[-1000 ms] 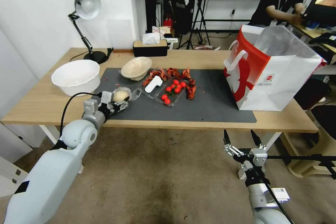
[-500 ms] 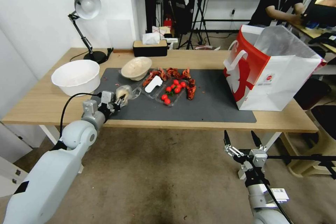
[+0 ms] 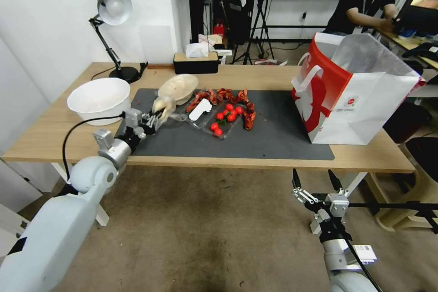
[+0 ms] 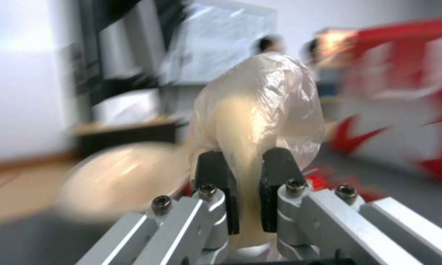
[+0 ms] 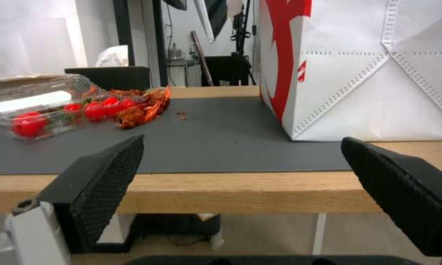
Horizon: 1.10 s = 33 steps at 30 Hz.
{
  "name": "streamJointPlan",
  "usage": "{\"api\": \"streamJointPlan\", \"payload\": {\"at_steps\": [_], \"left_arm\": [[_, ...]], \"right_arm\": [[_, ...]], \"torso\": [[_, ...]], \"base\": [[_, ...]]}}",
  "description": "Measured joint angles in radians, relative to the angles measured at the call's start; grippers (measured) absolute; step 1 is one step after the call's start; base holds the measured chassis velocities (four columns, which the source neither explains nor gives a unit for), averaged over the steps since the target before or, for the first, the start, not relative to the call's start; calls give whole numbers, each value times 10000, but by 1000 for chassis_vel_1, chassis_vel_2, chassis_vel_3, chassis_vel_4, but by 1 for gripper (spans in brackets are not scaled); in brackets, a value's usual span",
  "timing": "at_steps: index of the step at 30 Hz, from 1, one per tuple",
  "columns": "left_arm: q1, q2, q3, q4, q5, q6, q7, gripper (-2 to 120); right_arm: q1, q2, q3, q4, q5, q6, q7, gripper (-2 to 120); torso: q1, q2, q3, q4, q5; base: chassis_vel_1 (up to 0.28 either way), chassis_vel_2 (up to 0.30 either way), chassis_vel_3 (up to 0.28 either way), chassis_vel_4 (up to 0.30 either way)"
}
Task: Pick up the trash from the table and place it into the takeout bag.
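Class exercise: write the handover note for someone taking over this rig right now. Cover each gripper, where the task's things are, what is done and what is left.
Left gripper: shut on the clear bag with pale lump, lifted above the mat's left end near the beige bowl.
Right gripper: open, parked below the table edge, in front of the takeout bag.
Done: clear bag picked up.
Left: carry it right and drop it in the takeout bag; beige bowl, tomato tray and red scraps remain on the mat.

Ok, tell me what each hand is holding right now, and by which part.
The left hand pinches the clear bag with the pale lump by its gathered lower end, lifted above the grey mat. The right hand holds nothing, open below the table's front edge.
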Motion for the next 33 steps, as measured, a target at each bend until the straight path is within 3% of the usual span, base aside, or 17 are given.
{"api": "streamJointPlan", "payload": {"at_steps": [2,4,7,8,9,11,12,15,16,18,33], "left_arm": [[-172,76,-16,131,-450,-500,1006,7],[-248,99,-13,183,-540,-624,1375,7],[-751,135,148,466,-1022,-1073,3336,7],[-751,135,148,466,-1022,-1073,3336,7],[-1035,128,231,643,-1168,-1227,4168,7],[-1304,105,314,791,-1275,-1314,4877,7],[-1304,105,314,791,-1275,-1314,4877,7],[-2187,35,750,1294,-1653,-1342,6892,7],[-2187,35,750,1294,-1653,-1342,6892,7],[-2983,-128,1378,1608,-1686,-1194,7477,7],[-4598,-720,2517,2366,-1720,-1031,7482,5]], "right_arm": [[-11,-6,0,7,-10,-1,33,100],[-20,-7,1,10,-11,-1,40,100],[-68,2,15,44,-25,-2,45,100],[-68,2,15,44,-25,-2,45,100],[-94,14,31,58,-70,-2,45,100],[-116,29,46,83,-108,1,43,100],[-116,29,46,83,-108,1,43,100],[-193,87,103,207,-167,12,33,100],[-193,87,103,207,-167,12,33,100],[-261,158,137,295,-197,13,16,100],[-397,300,193,358,-297,32,9,100]], "torso": [[0,0,0,0,1],[1,0,0,-1,2],[0,0,1,0,1],[0,0,1,0,1],[0,0,0,-1,2],[0,0,0,-3,2],[0,0,0,-3,2],[1,0,0,-2,3],[1,0,0,-2,3],[1,0,1,0,1],[1,0,1,1,6]], "base": [[0,0,0,0],[0,0,0,0],[0,0,0,0],[0,0,0,0],[0,0,0,0],[0,0,0,0],[0,0,0,0],[0,0,0,0],[0,0,0,0],[0,0,0,0],[0,0,0,0]]}}
